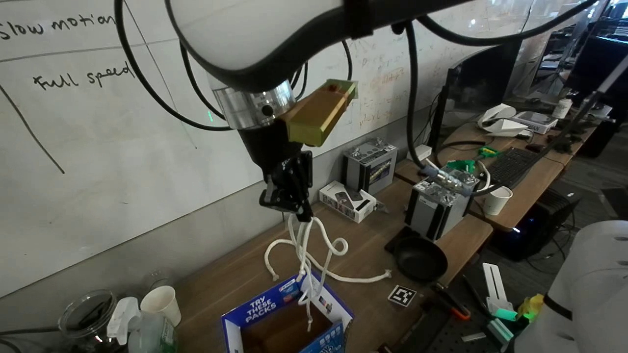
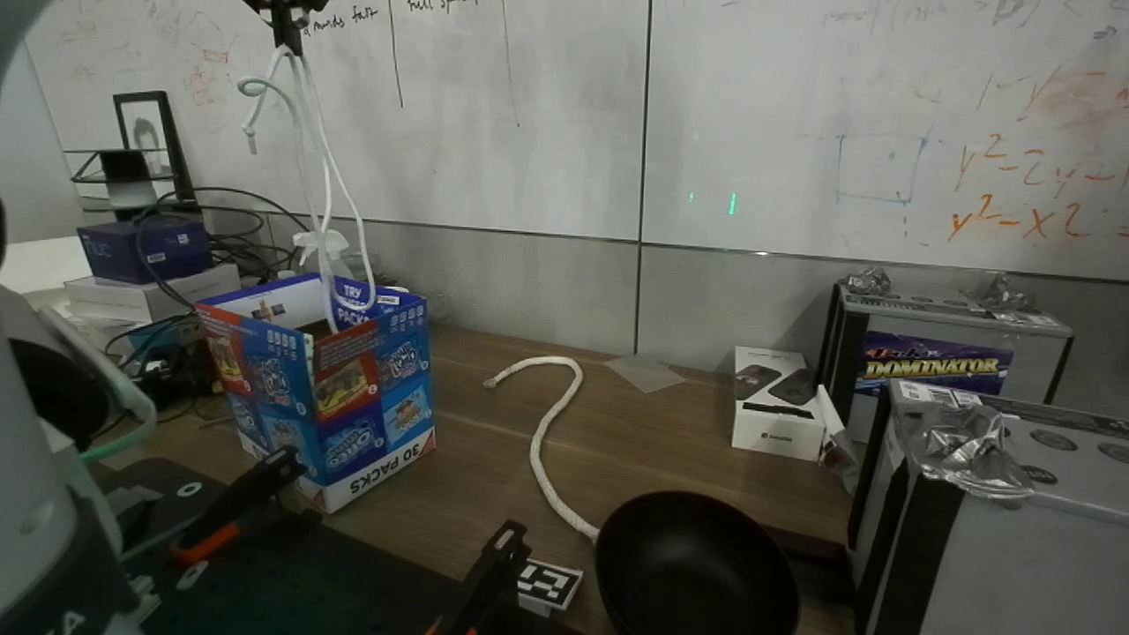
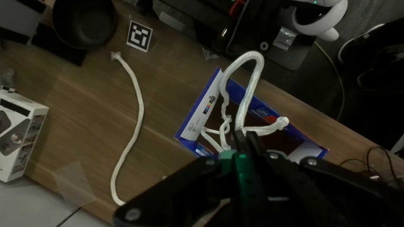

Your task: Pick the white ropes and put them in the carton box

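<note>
— What do our jaws have?
— We see them clamped on a white rope (image 3: 249,94), gathered in loops; we can't tell whether it is one length or more. One loop and a short end stick out sideways, and longer strands hang below.
— Where do those lead?
— Down to the carton box (image 2: 353,397), which stands open side up. In an exterior view the lowest strands seem to dip inside its rim, though the jaws are well above it.
— So how do we place it well?
— We'd centre over the opening, then lower straight so the slack folds inside, and let go only once that stray loop sits inside the walls. Dropped from up here, a strand could drape over the edge.
— And farther out?
— A second white rope (image 3: 141,110) lies on the surface (image 2: 485,467), with an end near the black pan (image 2: 697,573). That would be our next pick.
</note>
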Action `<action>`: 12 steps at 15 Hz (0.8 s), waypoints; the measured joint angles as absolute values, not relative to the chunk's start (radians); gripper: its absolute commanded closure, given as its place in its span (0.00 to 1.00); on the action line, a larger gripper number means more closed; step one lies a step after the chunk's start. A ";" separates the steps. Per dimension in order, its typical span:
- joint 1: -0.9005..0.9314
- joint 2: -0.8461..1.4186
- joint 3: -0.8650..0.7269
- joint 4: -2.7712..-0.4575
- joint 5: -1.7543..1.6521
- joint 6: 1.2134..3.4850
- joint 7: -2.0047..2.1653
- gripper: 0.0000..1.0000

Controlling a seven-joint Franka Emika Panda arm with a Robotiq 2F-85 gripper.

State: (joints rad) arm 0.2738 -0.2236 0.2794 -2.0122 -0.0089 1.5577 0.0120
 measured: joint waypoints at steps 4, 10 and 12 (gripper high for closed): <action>0.274 -0.215 0.268 -2.047 0.067 1.571 -0.069 0.99; 0.275 -0.164 0.266 -2.064 0.148 1.677 -0.258 0.98; 0.275 -0.139 0.265 -2.065 0.159 1.697 -0.308 0.98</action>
